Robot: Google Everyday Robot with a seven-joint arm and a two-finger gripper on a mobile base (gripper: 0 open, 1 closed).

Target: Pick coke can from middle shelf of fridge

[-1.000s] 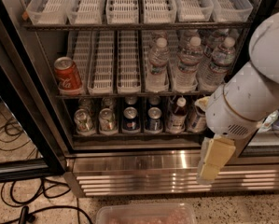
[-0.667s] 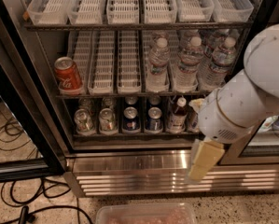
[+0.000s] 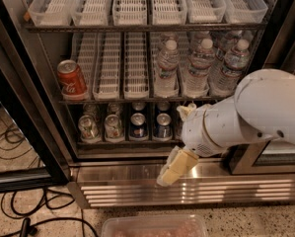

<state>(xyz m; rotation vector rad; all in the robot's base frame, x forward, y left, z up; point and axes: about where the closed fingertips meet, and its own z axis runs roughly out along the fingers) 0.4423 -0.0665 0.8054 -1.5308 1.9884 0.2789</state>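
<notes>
Smooth red coke can (image 3: 72, 79) (white script, silver top) stands far left on the middle shelf (image 3: 137, 100), a dark rack with slotted white trays (image 3: 123, 65) and clear water bottles (image 3: 200, 65). The cream gripper (image 3: 175, 168) hangs low before the fridge (image 3: 137, 174), at its louvred steel base, well apart from the can. Can't tell if it's open or closed.

Speckled floor (image 3: 245, 222) along btm of frame; black cables (image 3: 24, 226) lower left (loose, tangled); clear plastic tub (image 3: 154, 227) btm ctr.
</notes>
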